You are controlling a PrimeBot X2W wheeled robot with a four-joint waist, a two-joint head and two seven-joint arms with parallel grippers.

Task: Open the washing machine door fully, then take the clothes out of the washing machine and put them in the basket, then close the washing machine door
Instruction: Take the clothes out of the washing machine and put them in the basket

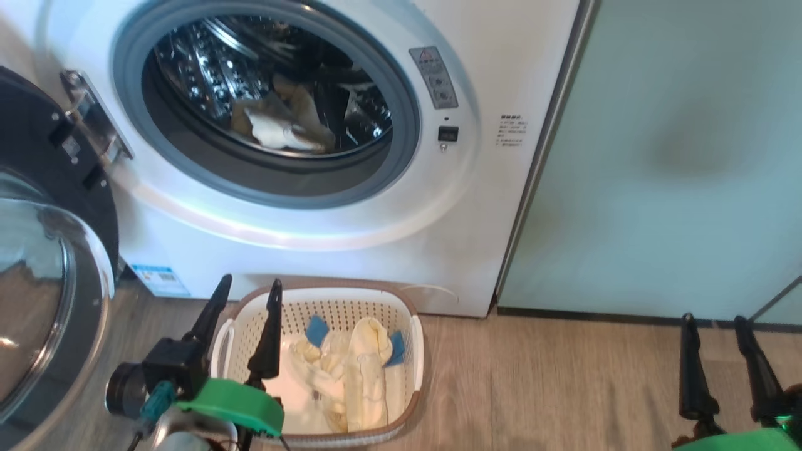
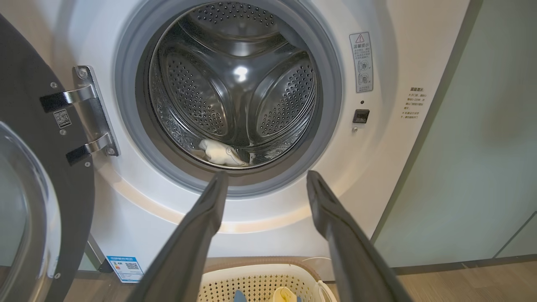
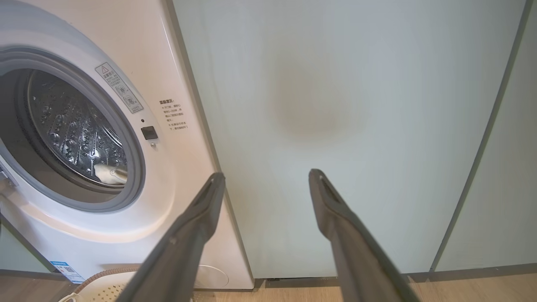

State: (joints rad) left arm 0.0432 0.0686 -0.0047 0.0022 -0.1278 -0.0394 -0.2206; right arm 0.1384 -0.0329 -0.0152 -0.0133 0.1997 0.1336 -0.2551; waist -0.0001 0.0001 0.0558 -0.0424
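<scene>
Wood floor [image 1: 564, 388] bears the basket [image 1: 326, 289] of cream clothes [image 1: 363, 369] before the washing machine [image 1: 501, 94], its door [image 1: 37, 250] wide open, one garment [image 1: 276, 128] in the drum [image 1: 207, 69], while left gripper [image 1: 250, 282] and right gripper [image 1: 714, 319] hover spread, empty.

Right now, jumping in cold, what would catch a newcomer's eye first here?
The washing machine fills the upper left, its grey-rimmed mouth gaping, one pale garment lying in the steel drum. The glossy black washing machine door hangs open at far left. Below, on the wood floor, the basket holds cream clothes with blue patches.
</scene>
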